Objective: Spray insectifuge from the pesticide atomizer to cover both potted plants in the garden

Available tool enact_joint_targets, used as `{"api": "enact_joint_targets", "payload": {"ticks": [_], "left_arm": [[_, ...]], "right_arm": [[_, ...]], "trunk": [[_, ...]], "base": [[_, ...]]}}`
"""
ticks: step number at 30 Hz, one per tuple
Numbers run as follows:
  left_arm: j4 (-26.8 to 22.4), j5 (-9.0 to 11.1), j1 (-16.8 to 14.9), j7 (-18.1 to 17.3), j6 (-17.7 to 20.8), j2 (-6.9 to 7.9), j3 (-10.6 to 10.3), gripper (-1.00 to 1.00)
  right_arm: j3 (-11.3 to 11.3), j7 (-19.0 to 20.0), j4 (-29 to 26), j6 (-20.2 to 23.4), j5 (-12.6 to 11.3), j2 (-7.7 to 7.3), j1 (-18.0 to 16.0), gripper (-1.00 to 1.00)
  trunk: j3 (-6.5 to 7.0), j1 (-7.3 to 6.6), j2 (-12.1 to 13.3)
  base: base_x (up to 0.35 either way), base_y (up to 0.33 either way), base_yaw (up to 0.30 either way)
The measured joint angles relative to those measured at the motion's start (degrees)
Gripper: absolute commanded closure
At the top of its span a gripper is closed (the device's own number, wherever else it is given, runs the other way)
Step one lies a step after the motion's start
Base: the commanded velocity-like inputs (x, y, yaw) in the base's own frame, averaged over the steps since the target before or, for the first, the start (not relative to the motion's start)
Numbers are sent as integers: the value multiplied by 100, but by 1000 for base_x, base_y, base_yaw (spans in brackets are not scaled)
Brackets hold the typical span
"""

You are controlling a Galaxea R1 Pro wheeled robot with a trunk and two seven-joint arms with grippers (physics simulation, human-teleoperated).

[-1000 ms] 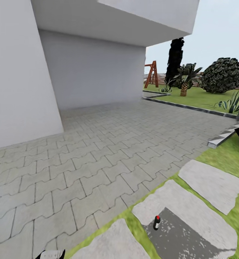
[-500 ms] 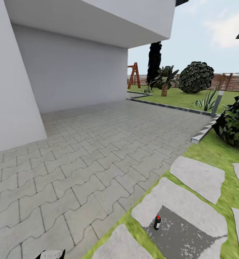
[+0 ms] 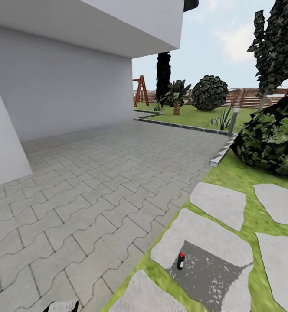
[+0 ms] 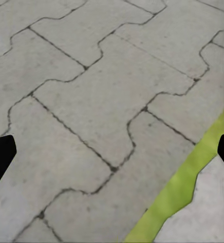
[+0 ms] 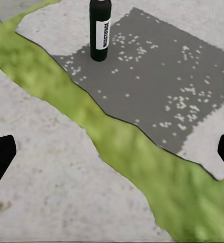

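1. I'm looking across a wide grey paved forecourt beside a white house wall, with the garden lawn off to my right and a brown fence at the back.
2. A big dark leafy bush sits at the lawn's edge, and flat stepping stones run through the grass toward me.
3. The pesticide atomizer stands upright on the nearest large stone, at the edge of a dark square patch, close ahead of me.
4. In the right wrist view the bottle lies ahead of the right claw, whose tips sit wide apart and empty.
5. The left claw is likewise spread wide, over paving.
6. I judge the bottle light, rigid, smooth and easy to topple; I'd grip its labelled mid-body squarely, below the red top.
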Motion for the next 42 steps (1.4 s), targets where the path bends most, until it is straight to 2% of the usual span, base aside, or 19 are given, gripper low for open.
{"api": "enact_joint_targets", "payload": {"ticks": [22, 35, 42], "left_arm": [[0, 0, 0, 5, 0, 0, 0, -100], [-1, -3, 0, 4, 0, 0, 0, -100], [0, 0, 0, 7, 8, 0, 0, -100]], "right_arm": [[0, 0, 4, 1, 0, 0, 1, -100], [2, 0, 9, 1, 0, 0, -1, -100], [3, 0, 9, 2, 0, 0, 3, -100]], "trunk": [[0, 0, 0], [0, -3, 0], [0, 0, 0]], "base": [[4, 0, -299], [246, 106, -299], [47, 22, -299]]}}
